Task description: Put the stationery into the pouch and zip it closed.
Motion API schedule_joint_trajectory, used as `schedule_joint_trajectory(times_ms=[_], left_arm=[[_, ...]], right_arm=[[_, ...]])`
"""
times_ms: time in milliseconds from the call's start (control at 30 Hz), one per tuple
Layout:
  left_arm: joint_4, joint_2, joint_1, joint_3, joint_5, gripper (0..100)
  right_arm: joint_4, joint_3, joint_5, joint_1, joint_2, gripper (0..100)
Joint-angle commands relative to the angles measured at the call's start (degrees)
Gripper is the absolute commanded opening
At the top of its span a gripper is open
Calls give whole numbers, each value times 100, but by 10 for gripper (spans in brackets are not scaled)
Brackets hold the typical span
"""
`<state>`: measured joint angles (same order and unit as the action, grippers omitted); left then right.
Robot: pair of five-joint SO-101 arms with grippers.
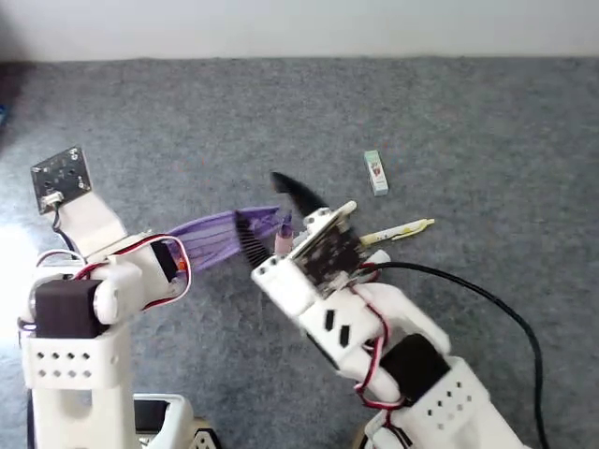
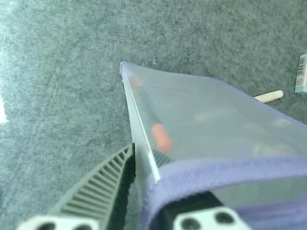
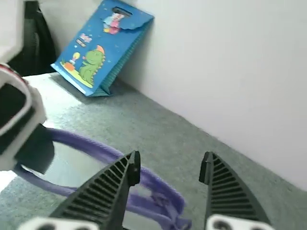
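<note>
**A:** Where's the pouch?

**B:** The flat translucent mesh pouch with purple fabric trim (image 1: 217, 234) is between the two arms, over the grey, short-pile carpeted table (image 1: 468, 112). The left gripper (image 2: 144, 187) is clamped on the pouch's trimmed edge. One ribbed black finger (image 2: 108, 189) is on the outside and the other is under the fabric.

**A:** Anything inside?

**B:** A slim item with an orange section (image 2: 161, 136) shows through the mesh, lying along one seam. The other shapes inside are too blurred to identify. The high view also shows a small pink object (image 1: 283, 241) at the pouch's far end. I can't tell whether it's inside or outside.

**A:** Right side?

**B:** The right gripper (image 3: 168, 167) has its jaws spread and is holding nothing. Its ribbed, wedge-shaped fingers sit above the pouch's purple rim, at the end opposite the left gripper.

**A:** Loose stationery?

**B:** There are at least three pieces on the carpet, including a white stick by the right gripper. A cream-yellow cylindrical pen (image 1: 404, 228) is just beside the right arm's wrist. A small white rectangular box with green ends (image 1: 376, 173) is near the pen, farther from the arms, and isn't touching it.

**A:** Background?

**B:** A blue paper gift bag with a green cartoon dinosaur (image 3: 103, 45) leans against a plain white wall (image 3: 230, 72).
</note>
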<state>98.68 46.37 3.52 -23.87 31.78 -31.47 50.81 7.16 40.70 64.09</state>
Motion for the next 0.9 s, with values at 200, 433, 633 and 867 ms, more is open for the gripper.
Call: schedule_joint_trajectory(times_ms=[200,433,633,867], left_arm=[[-185,53,26,31,70,13],[-211,62,26,31,70,13],[-237,18,26,31,70,13],[-237,18,26,31,70,13]], right_arm=[[-2009,-607,-1670,-2659,-338,208],[-2352,-949,-2374,-3196,-1851,208],[-2624,-1978,-3112,-3257,-3538,208],[-3081,-3455,-3763,-3530,-5912,212]])
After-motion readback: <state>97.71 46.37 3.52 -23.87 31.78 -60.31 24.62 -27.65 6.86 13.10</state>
